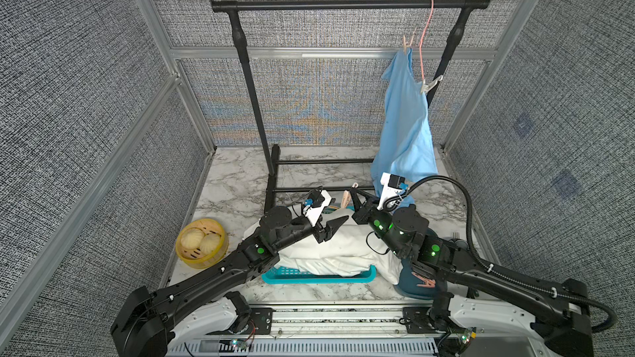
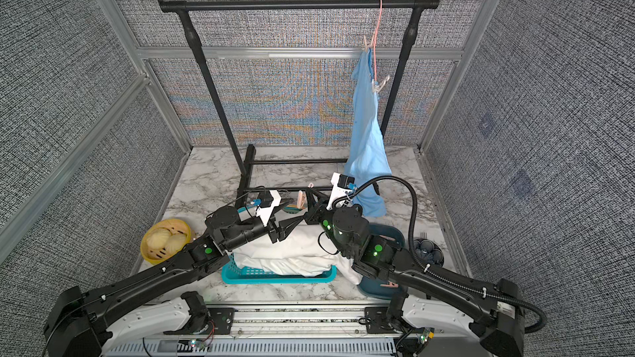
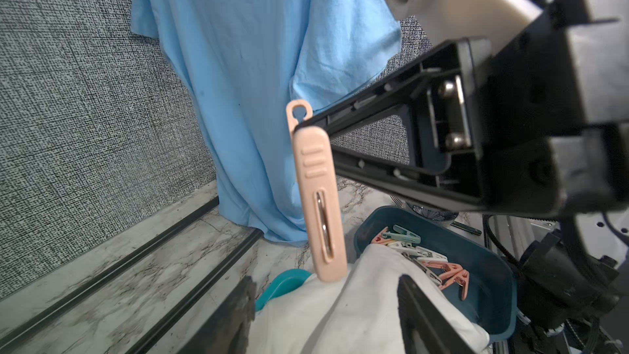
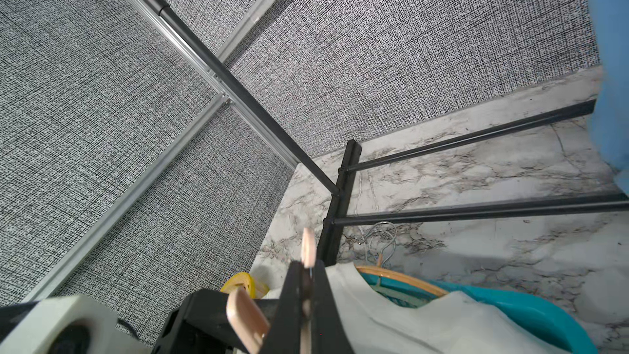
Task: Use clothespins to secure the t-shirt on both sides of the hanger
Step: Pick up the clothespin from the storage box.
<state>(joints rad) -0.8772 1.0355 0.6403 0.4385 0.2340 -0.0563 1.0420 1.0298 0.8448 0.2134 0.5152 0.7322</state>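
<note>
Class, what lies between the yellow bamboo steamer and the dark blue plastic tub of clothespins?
A teal plastic basket heaped with white cloth, in both top views.

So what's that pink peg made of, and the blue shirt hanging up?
The long salmon-pink clothespin looks like smooth matte plastic: it has moulded ridges, with a shiny metal spring wire in its slot. The light blue t-shirt looks like soft cloth, probably cotton: it creases and drapes in folds.

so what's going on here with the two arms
The right gripper is shut on a beige clothespin, holding it up near the white shirt in the teal basket. The left gripper is open beside it. The blue t-shirt already hangs pinned on both sides of the pink hanger.
</note>
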